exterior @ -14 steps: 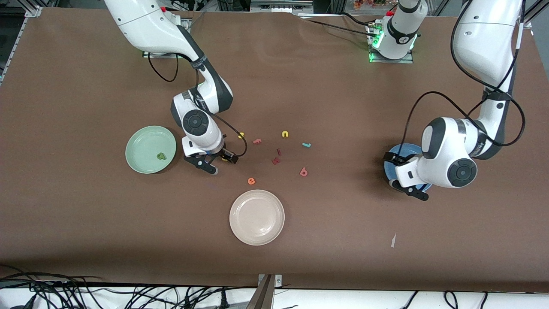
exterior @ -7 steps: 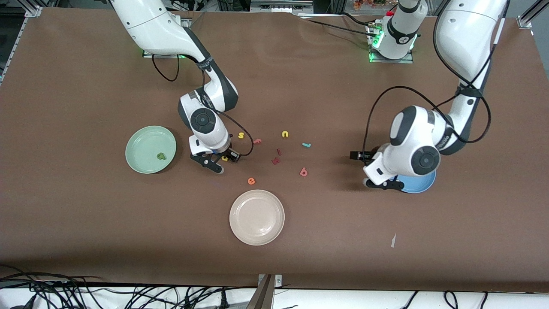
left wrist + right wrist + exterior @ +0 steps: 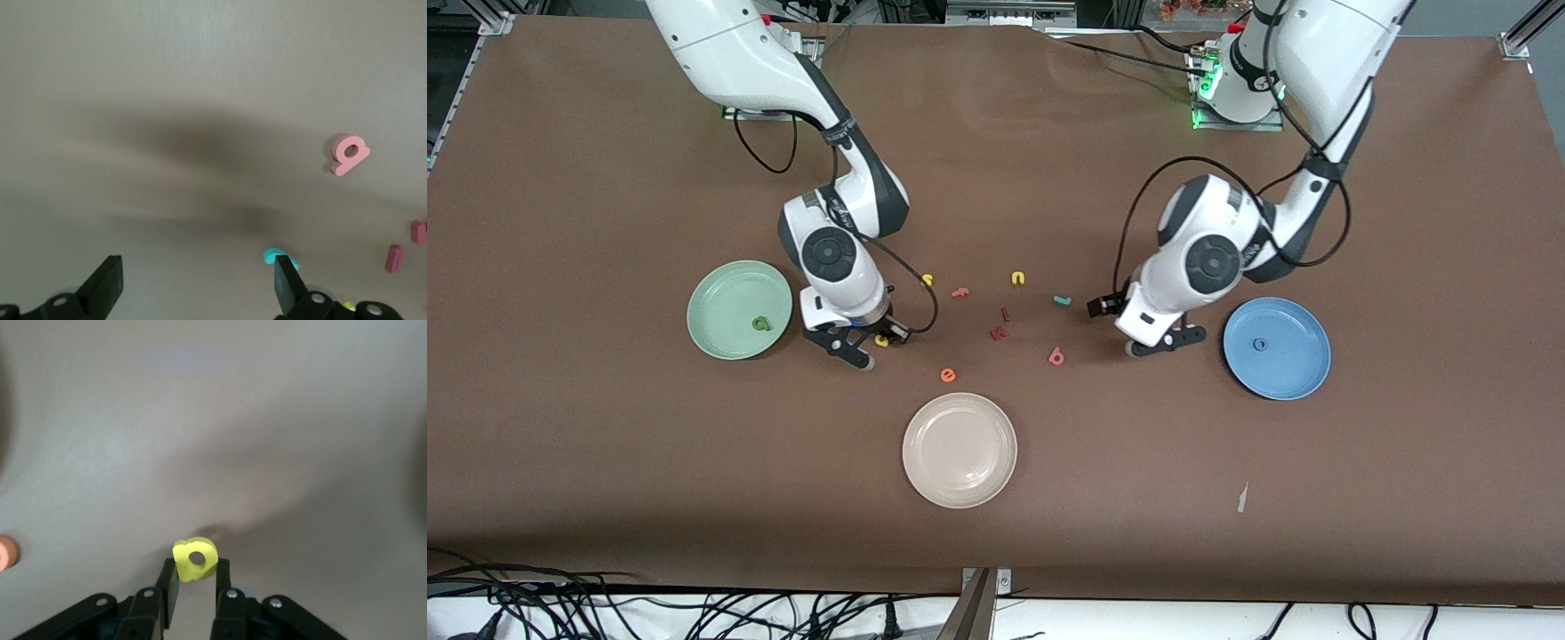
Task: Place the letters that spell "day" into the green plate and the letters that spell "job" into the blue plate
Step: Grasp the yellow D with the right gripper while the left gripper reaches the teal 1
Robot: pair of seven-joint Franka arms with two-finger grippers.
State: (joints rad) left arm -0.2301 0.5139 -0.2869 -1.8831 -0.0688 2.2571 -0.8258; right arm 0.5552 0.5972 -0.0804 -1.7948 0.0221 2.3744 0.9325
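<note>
My right gripper (image 3: 876, 347) is shut on the yellow "a" (image 3: 882, 340) low over the table beside the green plate (image 3: 720, 293). The "a" (image 3: 195, 558) sits pinched between the fingertips of the right gripper (image 3: 195, 572). An olive letter lies in the green plate. A blue "o" (image 3: 1260, 344) lies in the blue plate (image 3: 1294, 373). My left gripper (image 3: 1160, 345) hangs open between the blue plate and the pink "b" (image 3: 1056, 356). Nothing is inside the left gripper (image 3: 198, 270). A teal hooked letter (image 3: 1062, 300) lies near one fingertip; the pink "b" (image 3: 349, 153) lies farther off.
A cream plate (image 3: 959, 480) sits nearest the front camera. Loose in the middle lie a yellow "s" (image 3: 927, 280), a yellow "u" (image 3: 1018, 278), an orange "e" (image 3: 948, 375), a reddish letter (image 3: 959, 292) and dark red pieces (image 3: 999, 333).
My right gripper has shut on the yellow "a" and shifted slightly toward the green plate. The left arm has swung off the blue plate toward the middle letters, uncovering the plate.
</note>
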